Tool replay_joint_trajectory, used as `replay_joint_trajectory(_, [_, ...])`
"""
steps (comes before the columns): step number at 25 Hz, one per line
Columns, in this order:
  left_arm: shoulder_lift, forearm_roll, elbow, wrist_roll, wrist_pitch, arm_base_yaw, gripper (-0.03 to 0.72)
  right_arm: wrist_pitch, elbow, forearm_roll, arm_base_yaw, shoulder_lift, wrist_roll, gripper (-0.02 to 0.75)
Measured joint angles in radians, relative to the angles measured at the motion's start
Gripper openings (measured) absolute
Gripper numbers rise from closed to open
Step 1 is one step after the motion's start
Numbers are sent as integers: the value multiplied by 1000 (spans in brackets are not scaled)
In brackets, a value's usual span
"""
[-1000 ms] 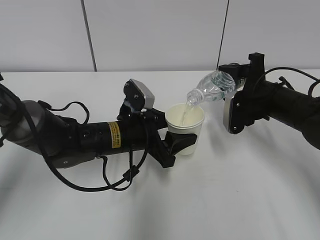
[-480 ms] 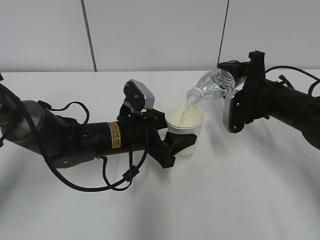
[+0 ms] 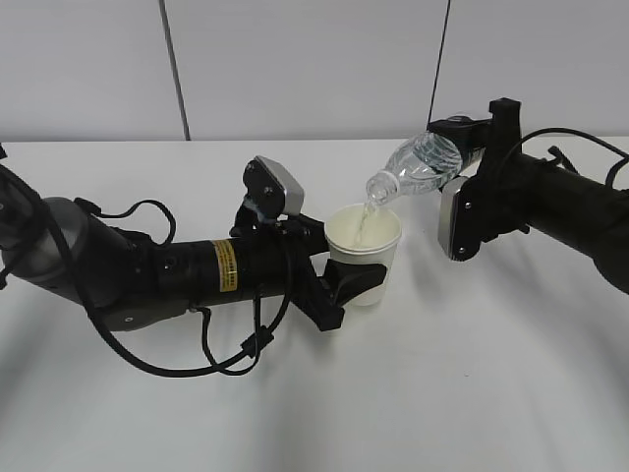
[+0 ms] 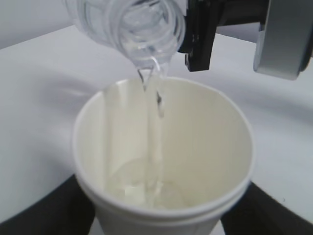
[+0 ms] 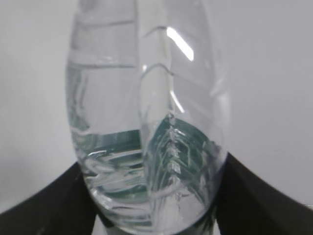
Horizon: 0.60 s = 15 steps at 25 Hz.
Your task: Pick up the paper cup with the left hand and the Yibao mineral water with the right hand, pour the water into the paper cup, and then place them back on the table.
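Observation:
My left gripper (image 3: 356,280) is shut on the cream-white paper cup (image 3: 365,254), holding it upright just above the white table (image 3: 472,374). My right gripper (image 3: 460,147) is shut on the clear Yibao mineral water bottle (image 3: 418,167), tilted with its open neck down-left over the cup rim. A thin stream of water runs into the cup. In the left wrist view the cup (image 4: 205,147) fills the frame, with a little water at its bottom and the bottle mouth (image 4: 146,29) above. In the right wrist view the bottle (image 5: 146,122) fills the frame between the black fingers (image 5: 44,205).
A grey wall with vertical seams (image 3: 175,69) stands behind the table. Loose black cables (image 3: 226,344) hang from the left arm onto the tabletop. The right arm's cable (image 3: 590,147) loops at the far right.
The bottle has risen slightly with the right gripper. Water keeps pouring into the cup. The left arm and cup have not moved.

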Motion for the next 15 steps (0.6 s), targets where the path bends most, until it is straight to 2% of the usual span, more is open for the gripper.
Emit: replay_joint_trajectory(15, [0,2,0,0,1,0,451,-11,0,0,0,0,-21,473])
